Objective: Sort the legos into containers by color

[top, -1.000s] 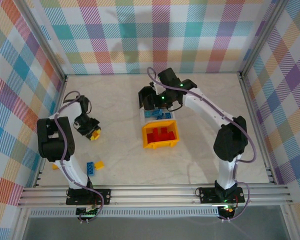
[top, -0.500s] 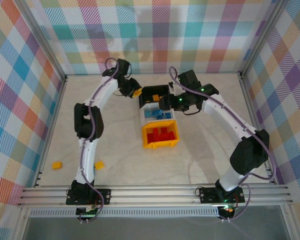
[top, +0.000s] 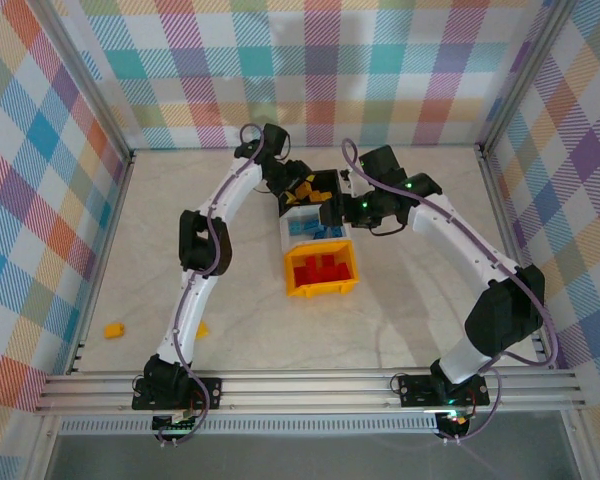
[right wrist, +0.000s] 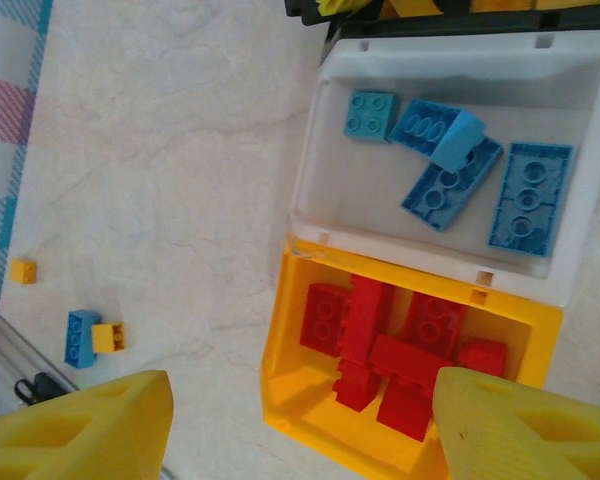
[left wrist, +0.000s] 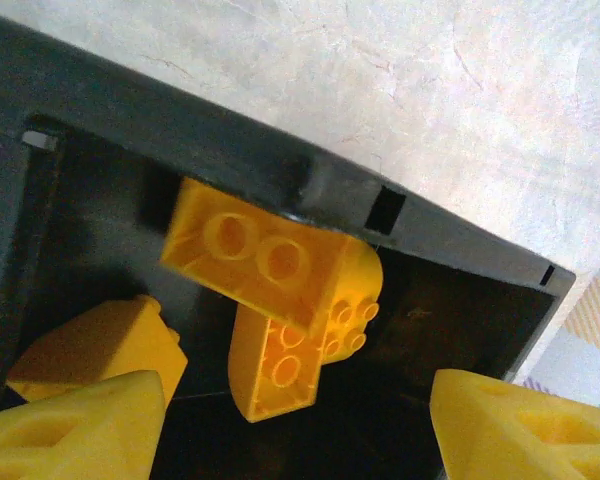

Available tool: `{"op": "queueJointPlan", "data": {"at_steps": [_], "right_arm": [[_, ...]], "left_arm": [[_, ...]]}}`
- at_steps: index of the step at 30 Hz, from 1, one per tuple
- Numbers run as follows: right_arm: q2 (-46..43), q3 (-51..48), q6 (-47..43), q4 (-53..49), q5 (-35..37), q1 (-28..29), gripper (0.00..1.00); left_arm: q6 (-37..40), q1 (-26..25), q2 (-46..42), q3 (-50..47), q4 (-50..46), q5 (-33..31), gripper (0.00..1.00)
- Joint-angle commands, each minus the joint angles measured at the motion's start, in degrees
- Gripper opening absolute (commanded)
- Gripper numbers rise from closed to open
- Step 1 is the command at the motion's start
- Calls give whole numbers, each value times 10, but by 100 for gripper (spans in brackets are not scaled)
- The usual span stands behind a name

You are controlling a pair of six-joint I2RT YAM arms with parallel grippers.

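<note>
Left claw (left wrist: 302,432), fingers apart, hangs over the far black plastic bin (left wrist: 280,170), apparently delivering to the yellow plastic bricks (left wrist: 270,262) inside. Right claw (right wrist: 302,430) gapes empty. Next job: loose blue and yellow bricks (right wrist: 81,338) on the pale surface (right wrist: 160,150), near left.

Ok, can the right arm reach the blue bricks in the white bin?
Likely yes: the right gripper hangs open nearby, the white bin is uncovered, and the left gripper is over the black bin.
</note>
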Motion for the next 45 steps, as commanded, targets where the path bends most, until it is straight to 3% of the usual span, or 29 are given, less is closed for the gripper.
{"op": "queueJointPlan", "data": {"at_steps": [1, 4, 7, 11, 16, 20, 24, 33, 45], "right_arm": [[15, 7, -8, 7, -48, 10, 70], [68, 52, -33, -34, -61, 49, 70], [127, 103, -50, -77, -68, 103, 71], [180, 128, -53, -64, -78, 168, 71], [271, 210, -64, -92, -81, 247, 72], [334, 259, -51, -90, -77, 310, 73], [411, 326, -24, -106, -44, 360, 76], [517, 440, 18, -98, 13, 415, 82], [547, 466, 54, -19, 28, 423, 80]], "left_arm": [[55, 5, -88, 7, -68, -29, 74], [119, 21, -194, -75, -130, -98, 77], [138, 64, -362, -302, -124, -162, 78], [133, 187, -596, -595, -79, -163, 79], [179, 291, -791, -754, -142, -201, 79], [175, 307, -887, -797, -210, -281, 82], [143, 307, -959, -830, -263, -321, 85], [112, 306, -1042, -854, -302, -323, 88], [132, 306, -1059, -832, -337, -344, 91]]}}
